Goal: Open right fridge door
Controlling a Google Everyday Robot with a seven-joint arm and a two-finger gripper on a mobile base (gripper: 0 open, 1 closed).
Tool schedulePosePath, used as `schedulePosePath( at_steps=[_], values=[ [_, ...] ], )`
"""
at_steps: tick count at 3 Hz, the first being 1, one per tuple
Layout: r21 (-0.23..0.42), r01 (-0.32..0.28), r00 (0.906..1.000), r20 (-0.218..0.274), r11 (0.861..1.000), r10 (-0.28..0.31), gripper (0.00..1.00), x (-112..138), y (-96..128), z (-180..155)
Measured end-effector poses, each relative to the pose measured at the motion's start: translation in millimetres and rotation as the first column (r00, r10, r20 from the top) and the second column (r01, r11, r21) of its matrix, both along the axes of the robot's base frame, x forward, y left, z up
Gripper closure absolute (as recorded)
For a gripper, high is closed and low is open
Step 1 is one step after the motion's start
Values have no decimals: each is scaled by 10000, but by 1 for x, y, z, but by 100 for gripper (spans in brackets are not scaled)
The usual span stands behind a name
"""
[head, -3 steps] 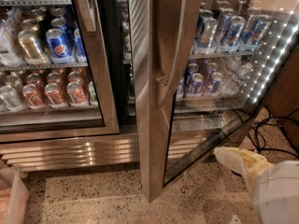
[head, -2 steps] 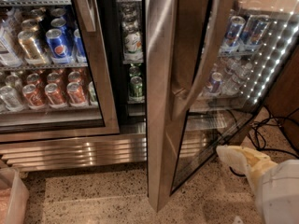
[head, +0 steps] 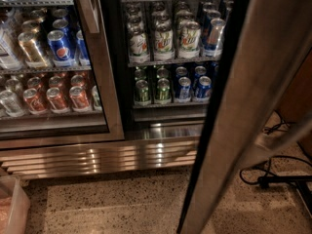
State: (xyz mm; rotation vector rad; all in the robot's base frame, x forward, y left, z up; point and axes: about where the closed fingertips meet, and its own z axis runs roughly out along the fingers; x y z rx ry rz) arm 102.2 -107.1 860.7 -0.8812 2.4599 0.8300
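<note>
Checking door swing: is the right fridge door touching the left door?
Apart. Camera view shows the right fridge door swung out, with open can shelves between it and the left door. The gripper is out of view.

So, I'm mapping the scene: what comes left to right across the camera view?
Plastic bin → closed left door → open shelves of cans → right fridge door, swung open → floor cables. The gripper is not in view.

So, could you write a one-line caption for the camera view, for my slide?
Right fridge door stands wide open, baring rows of cans; left door shut; gripper out of view.
</note>
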Motion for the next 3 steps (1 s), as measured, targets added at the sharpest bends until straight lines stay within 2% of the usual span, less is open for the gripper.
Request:
schedulePosePath(
  at_steps=[1, 2, 3],
  values=[
    [-82, 725, 9681, -2398, 9973, -723, 0, -82, -14, -50],
    [-491, 1048, 9157, -3848, 9933, -1156, 0, -129, -26, -86],
    [-491, 1048, 9157, -3848, 9933, -1157, 0, -129, -26, -86]
  ],
)
